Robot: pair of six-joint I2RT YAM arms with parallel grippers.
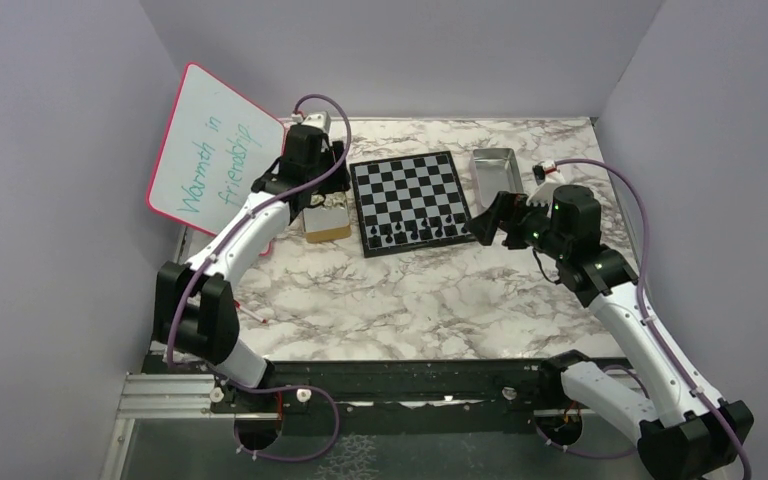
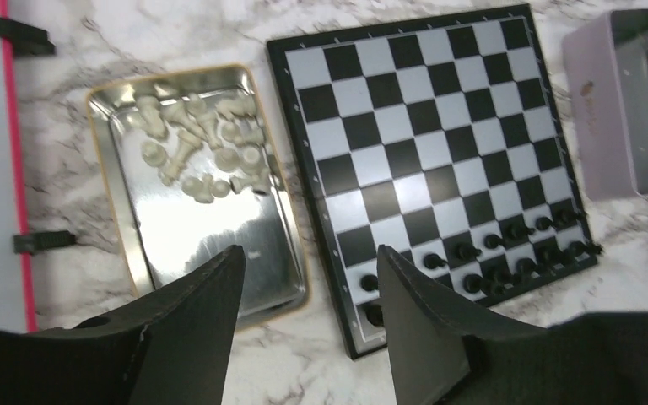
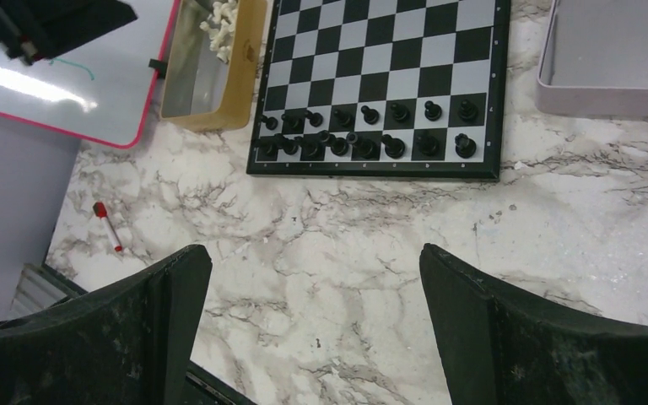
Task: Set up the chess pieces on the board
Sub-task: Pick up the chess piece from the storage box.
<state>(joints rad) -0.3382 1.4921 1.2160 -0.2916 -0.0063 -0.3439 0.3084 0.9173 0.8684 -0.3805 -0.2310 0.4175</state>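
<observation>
Done: small black chess pieces [image 3: 363,135], two rows, black-and-pale checkered board [image 3: 388,51]'s lower edge.
Remaining: whitish pieces [image 3: 224,21] in shiny metal tray [image 3: 219,93], upper left.
Left gripper [image 2: 310,253], right gripper [image 3: 314,253]: parted, empty.

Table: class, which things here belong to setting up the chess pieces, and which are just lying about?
Job: board, black pieces, white pieces, left tray holding them.
Lying about: empty tray, whiteboard, marker.
</observation>
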